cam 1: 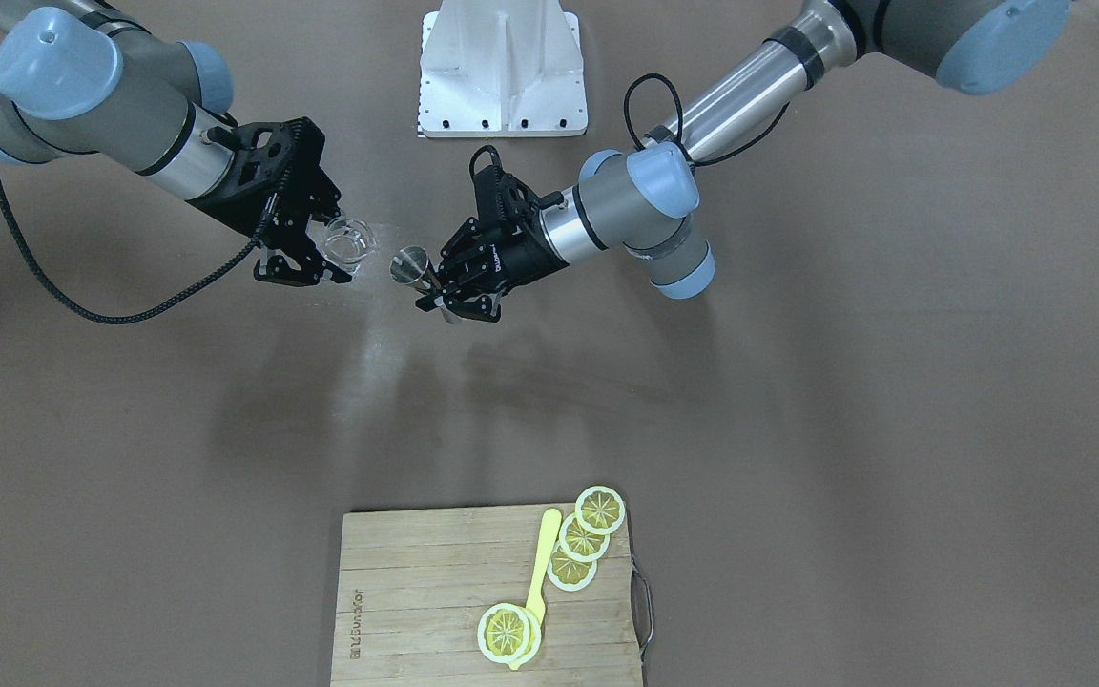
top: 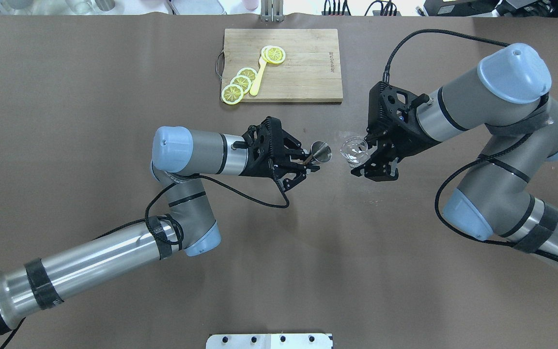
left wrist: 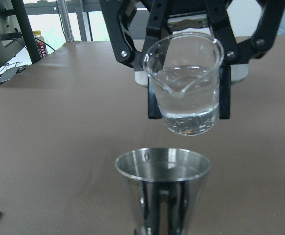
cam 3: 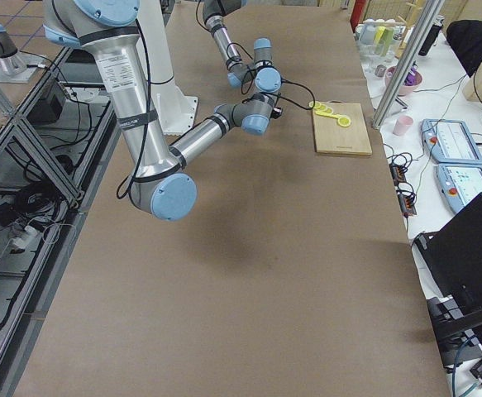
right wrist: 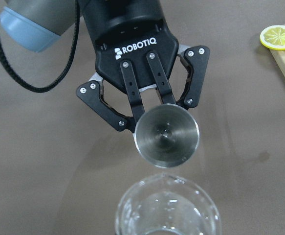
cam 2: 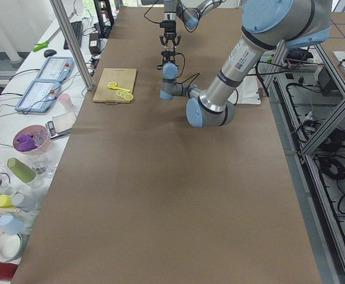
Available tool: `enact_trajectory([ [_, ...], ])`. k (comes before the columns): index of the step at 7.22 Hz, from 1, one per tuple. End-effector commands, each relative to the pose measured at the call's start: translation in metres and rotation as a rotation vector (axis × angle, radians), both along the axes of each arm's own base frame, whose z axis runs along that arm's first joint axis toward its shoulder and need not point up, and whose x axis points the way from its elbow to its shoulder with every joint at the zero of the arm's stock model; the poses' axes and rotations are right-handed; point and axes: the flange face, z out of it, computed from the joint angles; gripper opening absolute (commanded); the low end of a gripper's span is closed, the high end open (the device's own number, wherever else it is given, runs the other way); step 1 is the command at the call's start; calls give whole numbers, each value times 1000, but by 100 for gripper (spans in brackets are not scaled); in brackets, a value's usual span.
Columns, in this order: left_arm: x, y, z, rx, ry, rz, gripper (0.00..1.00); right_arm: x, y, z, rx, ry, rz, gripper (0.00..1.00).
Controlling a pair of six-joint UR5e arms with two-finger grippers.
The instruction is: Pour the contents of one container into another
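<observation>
Glass beaker [top: 354,151] in right pincer [top: 360,156], steel jigger [top: 321,150] in left pincer [top: 309,160]

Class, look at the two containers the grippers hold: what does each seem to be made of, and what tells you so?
The beaker: clear glass, perhaps plastic; the liquid inside shows through its wall. The cup: probably polished steel; silvery, with mirror-like reflections.

Overhead camera looks forward and down on the table [top: 90,72], cutting board [top: 308,72] at the far edge; the front camera faces back, steeply down, so here the board is nearest. Two side cameras look along the table from its ends, well back. Wrist cameras sit close, facing each other: left on the glass beaker [left wrist: 184,83], right on the steel jigger [right wrist: 166,135].
</observation>
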Motion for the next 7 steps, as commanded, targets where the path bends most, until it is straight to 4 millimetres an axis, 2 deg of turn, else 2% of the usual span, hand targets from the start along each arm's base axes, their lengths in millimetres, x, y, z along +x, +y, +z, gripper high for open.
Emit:
enact_trajectory([
  [1,0,0,0,0,0,0,0,0,0,-16,15,45,-10,0],
  [7,1,1,-1,1,3,0,0,-20,-4,-35,35,139,-52,0],
])
